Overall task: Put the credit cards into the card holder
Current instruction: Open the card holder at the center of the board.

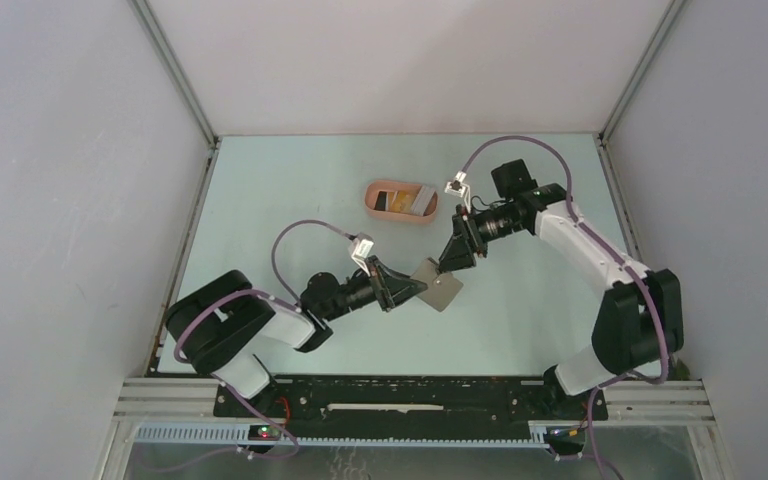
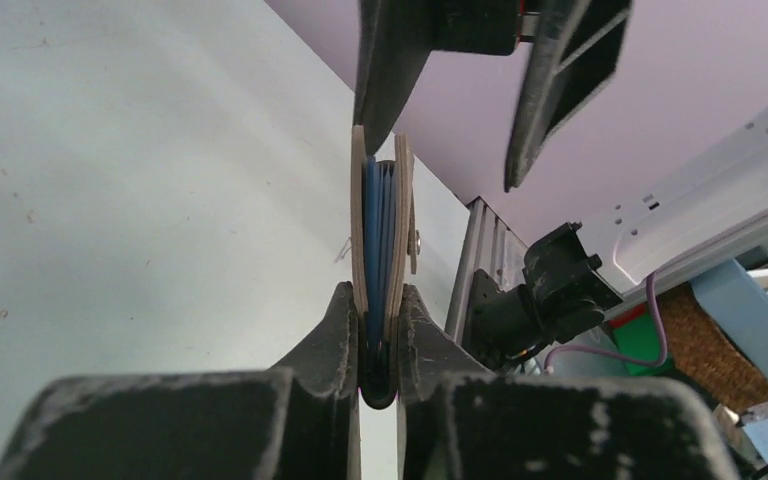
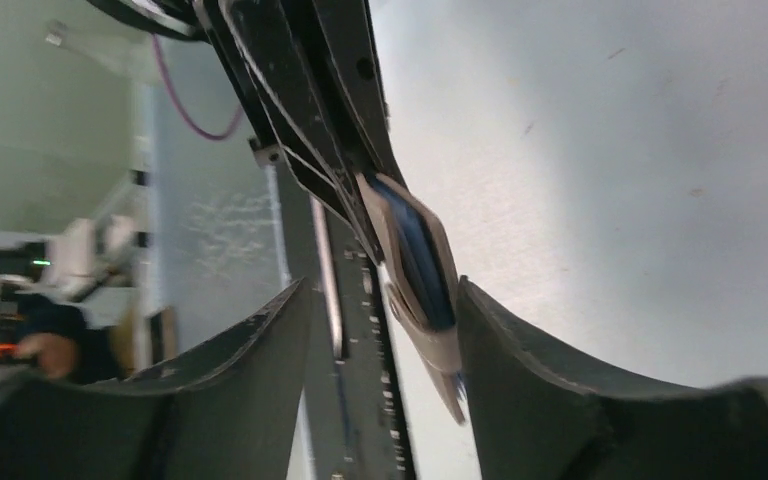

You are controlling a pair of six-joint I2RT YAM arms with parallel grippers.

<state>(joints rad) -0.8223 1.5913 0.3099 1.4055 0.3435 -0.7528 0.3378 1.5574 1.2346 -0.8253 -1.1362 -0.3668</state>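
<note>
the card holder (image 1: 438, 284) is held edge-on between the two arms, over the pale table (image 1: 290, 200), and only the left gripper (image 2: 378, 300) has it, clenched on one edge with both flaps squeezed together; the right gripper (image 3: 382, 290) is released, its jaws standing apart on either side of the far end, one finger very close to a flap or just touching it, i cannot tell which. between the flaps there are blue layers, cards or lining, i cannot say. the main risk, as i judge it, is that a single pinch on one edge lets the holder swing or slip, and the gaping far end could then shed whatever sits inside. a right finger brushing a flap as it moves could twist the holder in the left jaws. the pinch also presses the flaps shut, so a card pushed in may jam or buckle. more credit cards (image 1: 405, 200) lie in the salmon-pink tray (image 1: 368, 200), well apart, so a reach there leaves the holder on that one grip
</note>
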